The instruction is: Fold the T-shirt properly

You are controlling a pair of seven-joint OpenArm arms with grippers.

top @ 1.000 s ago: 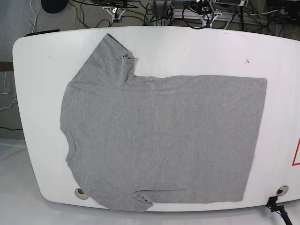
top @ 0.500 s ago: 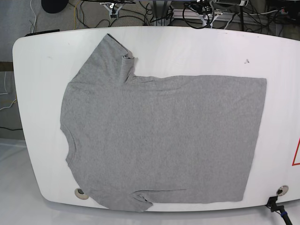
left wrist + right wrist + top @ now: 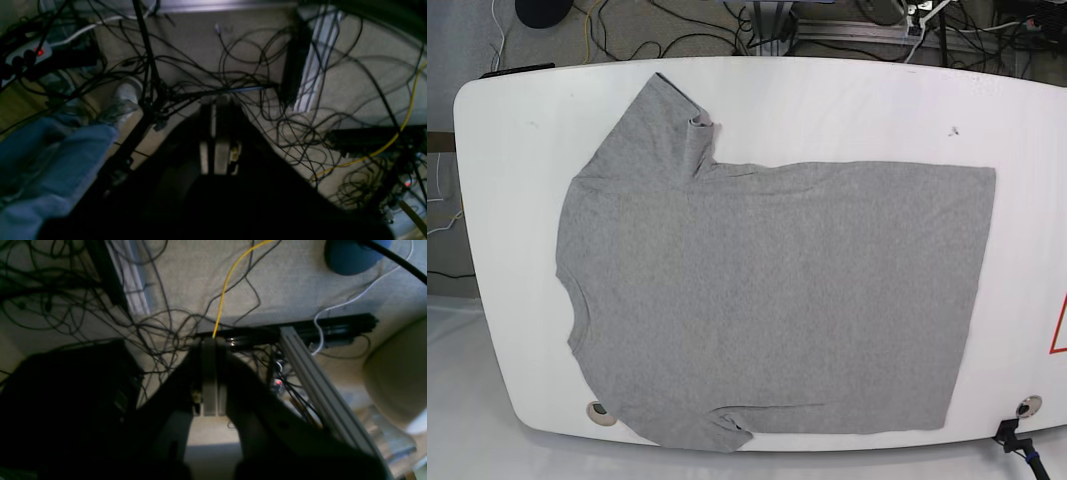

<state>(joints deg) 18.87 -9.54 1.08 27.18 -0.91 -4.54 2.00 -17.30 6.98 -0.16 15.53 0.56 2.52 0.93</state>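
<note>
**Mia:** Where is the shirt?

**Ben:** The gray T-shirt [image 3: 767, 290] lies flat on the white tabletop [image 3: 847, 100]. It is spread out sideways. The neck side is near the left edge of the base view, and the bottom hem is a straight line on the right. One sleeve [image 3: 662, 125] points up to the far side. Its tip is curled over a little bit. The other sleeve [image 3: 692, 425] is at the near edge, and its corner sticks out past the tabletop rim.

**Mia:** Are the arms touching it?

**Ben:** No. No arm shows in the base view. Both wrist cameras look at the floor, not at the shirt.

**Mia:** What do the grippers look like?

**Ben:** The left gripper [image 3: 215, 133] has its two fingers pressed together. Nothing is between them. It is dark there, so I think they are closed, but the picture is dim. The right gripper [image 3: 210, 376] is closed too, with nothing in it.

**Mia:** What else is down there?

**Ben:** Lots of black cables [image 3: 253, 83] on the floor. A yellow cable [image 3: 230, 280] runs just past the tip of the right gripper. By the left gripper there is a leg in blue jeans [image 3: 50, 156] with a light shoe [image 3: 125, 95], and a power strip [image 3: 28, 56] with a red light.
</note>
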